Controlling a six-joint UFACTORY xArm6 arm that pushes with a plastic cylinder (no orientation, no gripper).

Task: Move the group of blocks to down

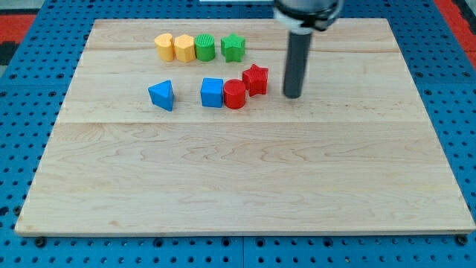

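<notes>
A pale wooden bench (pixel 245 186) is seen filling most of the view, laid on a blue perforated base (pixel 22 89). The dark rod (pixel 296 63) is seen descending from the view's top, and my tip (pixel 293 96) is set on the bench just to the view's right of the red star block (pixel 256 79), apart from it. No grasping end effector is carried by the arm, so nothing is held or released.

The blocks are gathered in the upper half of the bench in two rows. In the lower row, a blue triangular block (pixel 162 95) is placed apart at the view's left, then a blue cube (pixel 212 93) is found touching a red cylinder (pixel 234 94), with the red star touching that cylinder at its upper right. In the upper row, two yellow blocks (pixel 174 47), a green cylinder (pixel 204 48) and a green star block (pixel 233 48) are lined up closely.
</notes>
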